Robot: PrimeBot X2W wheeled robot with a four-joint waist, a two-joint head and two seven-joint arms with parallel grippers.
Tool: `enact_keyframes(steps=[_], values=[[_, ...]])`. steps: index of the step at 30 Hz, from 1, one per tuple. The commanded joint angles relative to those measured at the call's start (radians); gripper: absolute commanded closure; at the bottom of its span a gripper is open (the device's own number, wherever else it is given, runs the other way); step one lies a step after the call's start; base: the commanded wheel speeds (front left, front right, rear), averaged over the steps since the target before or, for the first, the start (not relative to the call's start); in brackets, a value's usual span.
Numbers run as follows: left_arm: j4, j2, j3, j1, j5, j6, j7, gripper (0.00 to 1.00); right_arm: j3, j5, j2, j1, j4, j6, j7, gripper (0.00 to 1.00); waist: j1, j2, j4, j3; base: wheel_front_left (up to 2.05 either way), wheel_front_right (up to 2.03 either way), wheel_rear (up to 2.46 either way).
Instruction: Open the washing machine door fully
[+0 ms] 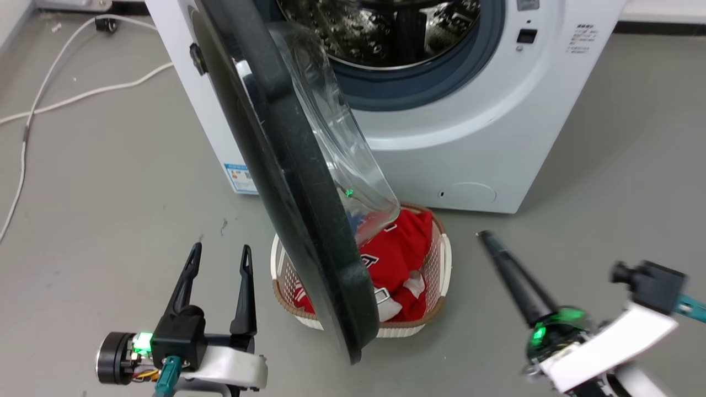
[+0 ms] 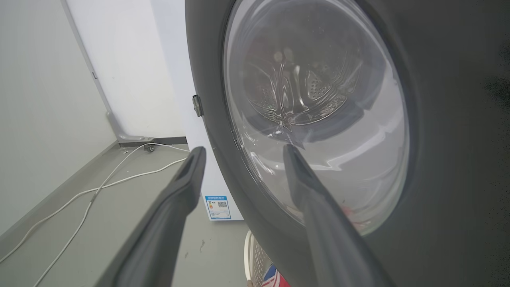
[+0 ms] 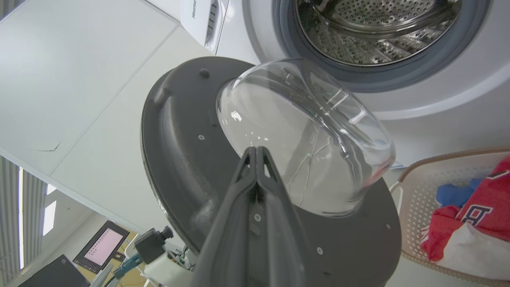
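Note:
The washing machine [image 1: 469, 127] stands at the top of the head view with its steel drum exposed. The washing machine door [image 1: 298, 182] stands swung out toward me, nearly edge-on, its glass bowl facing right. My left gripper [image 1: 220, 248] is open on the floor side left of the door, touching nothing. In the left wrist view its fingers [image 2: 243, 148] point at the door's glossy outer face [image 2: 438, 119]. My right gripper [image 1: 482, 234] is shut and empty, right of the door. The right wrist view has the shut gripper [image 3: 255, 148] aimed at the door's inner side [image 3: 179, 131].
A white laundry basket [image 1: 441, 259] with red clothing [image 1: 402, 248] sits on the floor under the door's lower edge. A white cable [image 1: 83, 96] runs across the grey floor at the left. A wall lies left of the machine.

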Motion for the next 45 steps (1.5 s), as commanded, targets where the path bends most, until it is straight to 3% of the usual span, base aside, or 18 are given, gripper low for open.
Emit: enact_keyframes(steps=[1, 3, 4, 7, 10, 12, 13, 18, 22, 23, 24, 25, 26, 43, 44, 45], values=[[0.000, 0.005, 0.003, 0.017, 0.005, 0.003, -0.003, 0.00, -0.027, -0.059, -0.019, 0.023, 0.022, 0.003, -0.056, 1.00, 0.0001, 0.0000, -0.009, -0.022, 0.00, 0.00, 0.00], [-0.002, 0.006, 0.005, 0.026, 0.006, 0.005, -0.003, 0.00, -0.087, -0.165, -0.027, 0.038, 0.070, 0.003, -0.090, 1.00, 0.0001, 0.0000, -0.015, -0.033, 0.00, 0.00, 0.00], [-0.007, 0.008, 0.007, 0.039, 0.007, 0.007, -0.003, 0.00, -0.263, -0.391, 0.047, 0.062, 0.129, 0.003, -0.099, 1.00, 0.0001, 0.0000, -0.027, -0.046, 0.00, 0.00, 0.00], [-0.009, 0.010, 0.009, 0.050, 0.006, 0.010, -0.003, 0.00, -0.436, -0.707, 0.128, 0.097, 0.119, 0.003, -0.098, 1.00, 0.0001, 0.0000, -0.034, -0.053, 0.00, 0.00, 0.00], [-0.010, 0.012, 0.010, 0.052, 0.006, 0.010, -0.003, 0.00, -0.551, -0.946, 0.224, 0.135, 0.076, 0.002, -0.098, 1.00, 0.0001, 0.0000, -0.038, -0.057, 0.00, 0.00, 0.00], [-0.008, 0.013, 0.009, 0.052, 0.006, 0.010, -0.003, 0.00, -0.598, -1.064, 0.270, 0.164, 0.059, 0.001, -0.098, 1.00, 0.0001, 0.0000, -0.040, -0.060, 0.00, 0.00, 0.00], [-0.008, 0.013, 0.009, 0.052, 0.006, 0.010, -0.003, 0.00, -0.598, -1.064, 0.270, 0.164, 0.059, 0.001, -0.098, 1.00, 0.0001, 0.0000, -0.040, -0.060, 0.00, 0.00, 0.00], [-0.005, 0.012, 0.004, 0.056, 0.008, 0.014, -0.003, 0.00, -0.645, -1.286, 0.316, 0.237, 0.054, 0.001, -0.098, 1.00, 0.0001, 0.0000, -0.043, -0.069, 0.00, 0.00, 0.00], [-0.002, 0.013, 0.005, 0.060, 0.005, 0.014, -0.003, 0.00, -0.673, -1.330, 0.352, 0.284, 0.071, 0.001, -0.098, 1.00, 0.0001, 0.0000, -0.045, -0.077, 0.00, 0.00, 0.00], [-0.002, 0.013, 0.004, 0.061, 0.004, 0.013, -0.003, 0.00, -0.676, -1.343, 0.356, 0.296, 0.080, 0.001, -0.098, 0.78, 0.0001, 0.0000, -0.045, -0.079, 0.00, 0.00, 0.00], [-0.001, 0.013, 0.004, 0.062, 0.003, 0.013, -0.003, 0.00, -0.678, -1.350, 0.362, 0.302, 0.087, 0.001, -0.098, 0.65, 0.0001, 0.0000, -0.046, -0.081, 0.00, 0.00, 0.00], [-0.002, 0.013, 0.005, 0.063, 0.002, 0.013, -0.003, 0.00, -0.680, -1.350, 0.367, 0.310, 0.094, 0.001, -0.098, 0.13, 0.0001, 0.0000, -0.046, -0.083, 0.00, 0.00, 0.00], [-0.002, 0.013, 0.005, 0.065, 0.000, 0.013, -0.003, 0.00, -0.684, -1.342, 0.373, 0.316, 0.101, 0.001, -0.098, 0.00, 0.0001, 0.0000, -0.047, -0.085, 0.00, 0.00, 0.00], [0.009, 0.005, 0.021, 0.078, -0.009, 0.027, -0.003, 0.00, -0.670, -1.280, 0.390, 0.344, 0.164, 0.001, -0.099, 0.00, 0.0001, 0.0000, -0.047, -0.101, 0.00, 0.00, 0.00], [0.007, 0.005, 0.023, 0.077, -0.006, 0.031, -0.003, 0.54, -0.668, -1.279, 0.389, 0.343, 0.165, 0.001, -0.099, 0.00, 0.0001, 0.0000, -0.048, -0.102, 0.00, 0.00, 0.00], [0.003, 0.005, 0.025, 0.077, -0.005, 0.034, -0.003, 0.78, -0.666, -1.277, 0.390, 0.343, 0.165, 0.001, -0.099, 0.00, 0.0001, 0.0000, -0.048, -0.102, 0.00, 0.00, 0.00]])
